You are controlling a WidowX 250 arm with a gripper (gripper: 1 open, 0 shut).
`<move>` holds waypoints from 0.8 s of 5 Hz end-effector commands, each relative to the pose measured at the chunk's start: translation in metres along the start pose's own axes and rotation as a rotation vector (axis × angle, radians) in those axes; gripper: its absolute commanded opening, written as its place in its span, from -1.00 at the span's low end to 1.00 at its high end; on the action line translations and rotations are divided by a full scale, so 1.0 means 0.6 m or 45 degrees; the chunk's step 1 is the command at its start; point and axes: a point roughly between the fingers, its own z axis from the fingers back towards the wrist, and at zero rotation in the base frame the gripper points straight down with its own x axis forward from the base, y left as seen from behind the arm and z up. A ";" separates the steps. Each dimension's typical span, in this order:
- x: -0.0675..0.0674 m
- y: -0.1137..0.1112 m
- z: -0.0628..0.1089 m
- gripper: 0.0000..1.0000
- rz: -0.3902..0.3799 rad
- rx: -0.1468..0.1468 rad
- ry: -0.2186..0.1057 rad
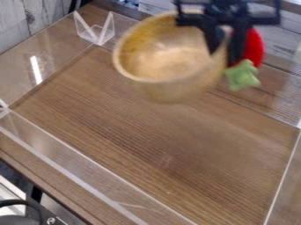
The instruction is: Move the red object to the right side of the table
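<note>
The red object (251, 46), a small red strawberry with a green leafy end (242, 77), hangs in the air at the upper right. My black gripper (231, 35) is shut around it from above. A light wooden bowl (171, 61) is off the table too, tilted and blurred. Its right rim lies against my left finger (216, 37). The rim is pinched together with the strawberry. The brown wood-grain table (153, 149) lies below both.
Low clear acrylic walls run around the table, with the right wall (286, 180) and the front wall (70, 171) nearest. A clear acrylic bracket (94, 26) stands at the back left corner. White planks lie behind the table.
</note>
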 end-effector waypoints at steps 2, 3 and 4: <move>-0.031 0.022 -0.005 -1.00 -0.043 0.016 -0.060; -0.051 0.041 -0.044 -1.00 -0.049 0.015 -0.056; -0.052 0.036 -0.075 -1.00 -0.087 0.001 -0.043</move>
